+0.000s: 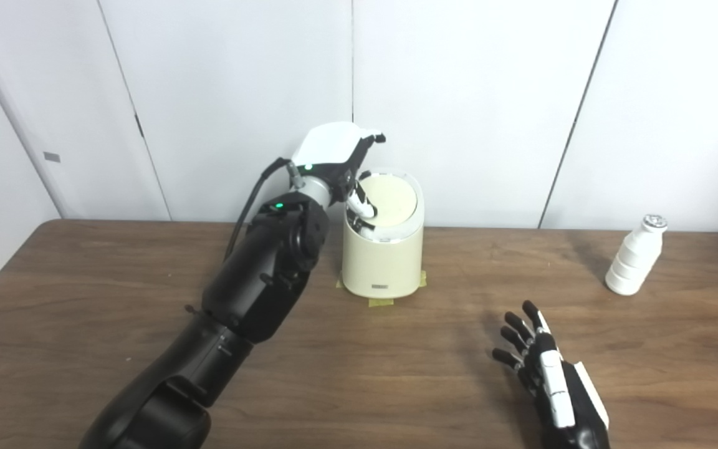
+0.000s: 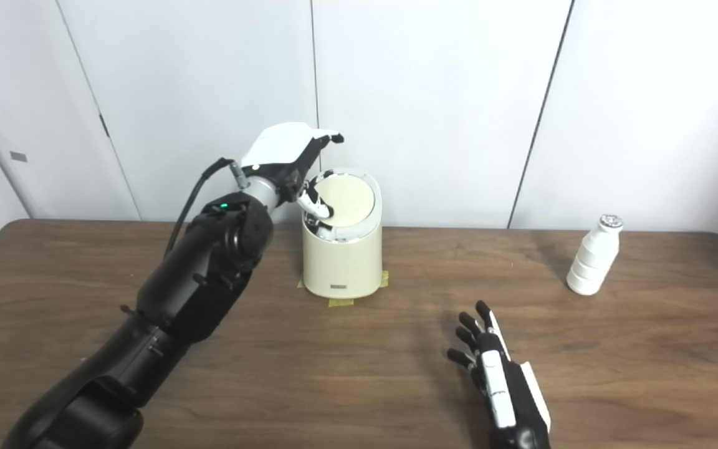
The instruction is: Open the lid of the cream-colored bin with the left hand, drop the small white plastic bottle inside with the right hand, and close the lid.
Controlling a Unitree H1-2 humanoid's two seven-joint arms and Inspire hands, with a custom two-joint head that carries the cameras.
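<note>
One round cream bin point(image 1: 382, 262); ribbed white bottle point(image 1: 633, 255); woodgrain table point(image 1: 85, 299)

Bright, even light; soft shadows

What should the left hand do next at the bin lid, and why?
Probably press down with the left hand, whose fingers already rest on the near-left edge of the lid, so it tips open. The lid looks barely tilted, the bottle stands untouched at far right, and the right hand waits open over the table, so opening the bin comes first.
</note>
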